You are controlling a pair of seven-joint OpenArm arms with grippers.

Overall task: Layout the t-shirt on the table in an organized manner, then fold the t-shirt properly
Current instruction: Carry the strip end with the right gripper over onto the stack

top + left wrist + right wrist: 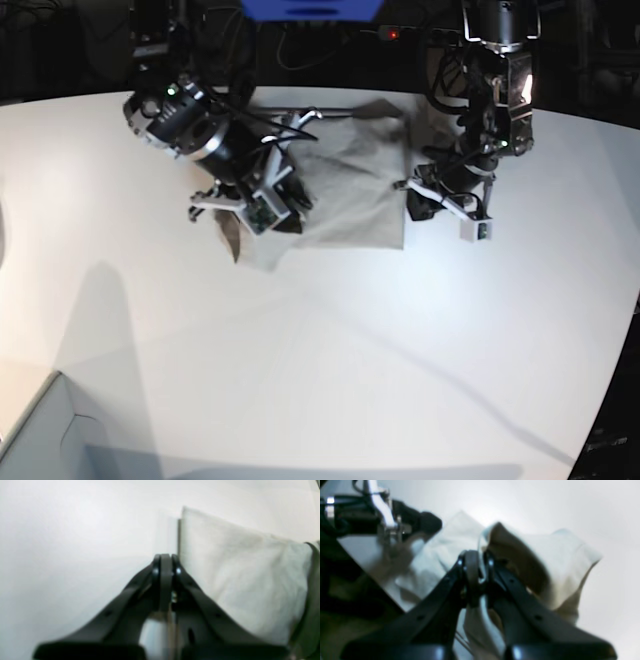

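Centrally at the top of the base view, the t-shirt (350, 190) lies on the white worktop (320, 350). Right hand (476, 563) pinches a raised fold of it; left hand (165, 562) is closed, empty, beside its edge.

Looks like a robotics lab to me: two robot arms (210, 140) mounted over a huge bare white bench (330, 340), cables and a little red indicator light (394, 35) in the dark background behind them.
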